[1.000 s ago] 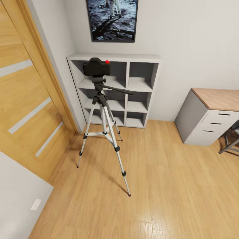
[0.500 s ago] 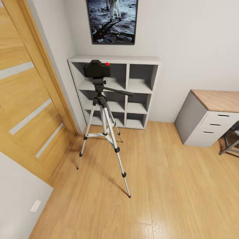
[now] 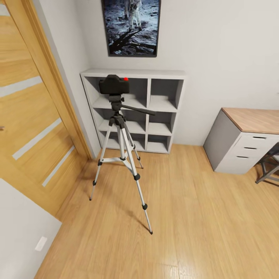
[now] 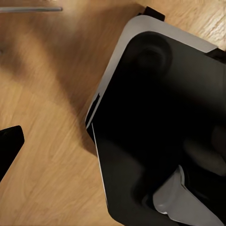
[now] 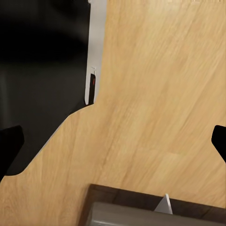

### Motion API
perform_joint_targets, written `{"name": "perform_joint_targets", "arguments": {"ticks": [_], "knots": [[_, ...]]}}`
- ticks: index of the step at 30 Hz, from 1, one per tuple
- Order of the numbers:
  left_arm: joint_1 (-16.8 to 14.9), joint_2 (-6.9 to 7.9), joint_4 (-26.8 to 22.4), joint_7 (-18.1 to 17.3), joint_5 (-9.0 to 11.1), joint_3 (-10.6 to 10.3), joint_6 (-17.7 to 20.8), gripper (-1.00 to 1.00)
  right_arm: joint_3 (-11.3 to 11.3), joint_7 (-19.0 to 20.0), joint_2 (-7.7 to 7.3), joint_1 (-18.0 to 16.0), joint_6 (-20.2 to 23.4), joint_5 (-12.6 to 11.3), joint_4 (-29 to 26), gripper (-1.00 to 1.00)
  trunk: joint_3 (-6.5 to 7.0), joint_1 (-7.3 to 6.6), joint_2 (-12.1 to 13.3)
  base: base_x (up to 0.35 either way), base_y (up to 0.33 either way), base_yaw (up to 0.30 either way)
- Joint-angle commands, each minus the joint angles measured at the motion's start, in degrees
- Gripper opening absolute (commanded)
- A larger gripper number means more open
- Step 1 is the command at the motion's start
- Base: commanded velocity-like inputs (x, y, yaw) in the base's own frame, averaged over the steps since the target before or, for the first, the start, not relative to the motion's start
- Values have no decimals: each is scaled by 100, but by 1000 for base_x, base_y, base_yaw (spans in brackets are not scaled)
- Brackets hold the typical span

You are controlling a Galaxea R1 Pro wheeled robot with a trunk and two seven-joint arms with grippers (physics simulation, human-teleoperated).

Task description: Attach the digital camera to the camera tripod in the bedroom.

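Bedroom floor [image 3: 201, 217] first: we see broad light wood planks with a faint sheen running from the foreground to the grey-white walls [image 3: 221, 58]. At the left of the head view a tall wooden door [image 3: 27, 116] with pale inlaid stripes stands in its frame, and a white wall panel [image 3: 19, 228] sits below it in the near corner. Against the far wall we find white shelving [image 3: 155, 100] of open square cubbies, and above it a dark-framed moon-surface picture [image 3: 131, 25]. At the right, a wood-topped desk [image 3: 248, 135] with a grey side and white drawers stands near a dark chair frame [image 3: 269, 168] at the picture's edge. Before the shelving, the camera tripod [image 3: 123, 155] stands upright on the floor, its three thin silver legs spread, with black joints and feet and a long black pan handle reaching toward the right. On its head sits the digital camera [image 3: 113, 84], a small boxy matte-black body with a round red button on top, level and touching the mount. In the left wrist view, one black fingertip of the left claw [image 4: 9, 143] shows over the planks beside the robot's dark, rounded base [image 4: 160, 122]; we cannot tell how wide it stands. In the right wrist view, the right claw [image 5: 113, 143] has its two black fingertips far apart, spread wide and holding nothing, with bare floor between them.
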Motion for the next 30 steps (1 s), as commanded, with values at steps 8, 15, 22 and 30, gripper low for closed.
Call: {"name": "perform_joint_targets", "arguments": {"ticks": [8,15,22,30], "knots": [[-4,1,-8,26,42,-48,17,100,5,3,-2,-9,-42,60,19,100,65,3,-9,0,0,0],[-3,5,-9,26,42,-47,17,100,5,3,-2,-9,-43,61,19,100,129,3,-9,0,0,0],[-4,4,-8,26,41,-49,17,100,5,3,-2,-9,-43,61,19,100,193,3,-9,0,0,0],[-4,6,-9,26,45,-52,17,100,5,3,-2,-9,-43,61,19,100,266,3,-9,0,0,0]]}}
